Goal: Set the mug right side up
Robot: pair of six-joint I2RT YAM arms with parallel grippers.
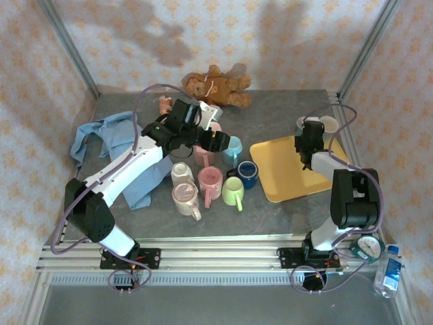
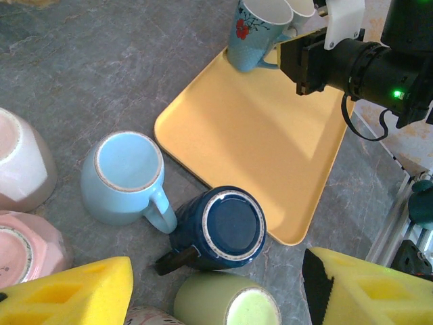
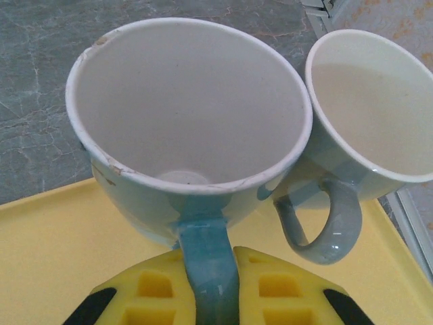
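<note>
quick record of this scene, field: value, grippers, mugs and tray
left gripper: open, empty, above the light blue mug
right gripper: shut on the held mug's handle
held mug: mouth up, at the tray's far corner
second mug: mouth up, right beside held mug
tray: yellow, on the table
navy mug: looks base up, by the tray's edge
light blue mug: base up, beside navy mug
</note>
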